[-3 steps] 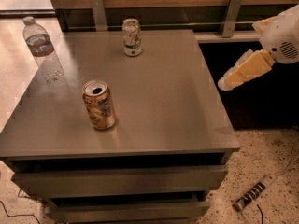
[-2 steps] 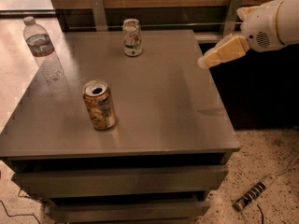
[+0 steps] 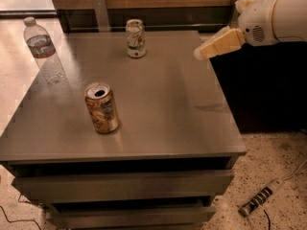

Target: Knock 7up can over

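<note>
The 7up can [image 3: 135, 38], whitish-silver with green and red markings, stands upright near the back edge of the grey table [image 3: 163, 114]. My gripper [image 3: 201, 53] reaches in from the upper right on a white arm, its cream fingers pointing left. It hovers above the table's right rear edge, well to the right of the 7up can and apart from it.
An orange-gold can [image 3: 101, 108] with an open top stands upright at the front left. A clear water bottle [image 3: 44, 50] stands at the table's left rear corner. A wooden wall runs behind the table. A power strip [image 3: 260, 201] lies on the speckled floor at the lower right.
My gripper has moved up and to the left, from beside the table's right edge to above its right rear corner, closer to the 7up can. The cans and bottle have not moved.
</note>
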Controlling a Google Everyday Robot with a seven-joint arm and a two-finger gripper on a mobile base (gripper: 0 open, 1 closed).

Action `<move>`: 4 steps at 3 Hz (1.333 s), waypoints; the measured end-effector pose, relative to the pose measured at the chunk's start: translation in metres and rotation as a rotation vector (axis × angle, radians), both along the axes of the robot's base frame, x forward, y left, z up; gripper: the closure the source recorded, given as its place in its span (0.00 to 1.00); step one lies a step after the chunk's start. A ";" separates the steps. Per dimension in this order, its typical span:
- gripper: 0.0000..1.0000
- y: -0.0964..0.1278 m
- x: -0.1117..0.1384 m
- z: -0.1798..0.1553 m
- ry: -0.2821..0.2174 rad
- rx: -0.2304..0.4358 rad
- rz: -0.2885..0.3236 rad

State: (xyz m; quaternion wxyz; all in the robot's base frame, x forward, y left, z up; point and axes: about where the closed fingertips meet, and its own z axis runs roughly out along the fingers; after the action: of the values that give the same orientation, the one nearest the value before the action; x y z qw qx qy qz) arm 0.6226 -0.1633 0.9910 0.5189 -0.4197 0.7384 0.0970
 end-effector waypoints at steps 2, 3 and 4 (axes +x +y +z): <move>0.00 0.005 0.045 -0.007 -0.021 0.055 -0.021; 0.00 0.015 0.074 -0.018 -0.028 0.093 0.002; 0.00 0.033 0.100 -0.032 -0.016 0.136 0.054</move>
State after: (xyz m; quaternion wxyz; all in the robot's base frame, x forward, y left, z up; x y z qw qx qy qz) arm 0.7229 -0.1305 0.9591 0.5493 -0.4041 0.7143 0.1573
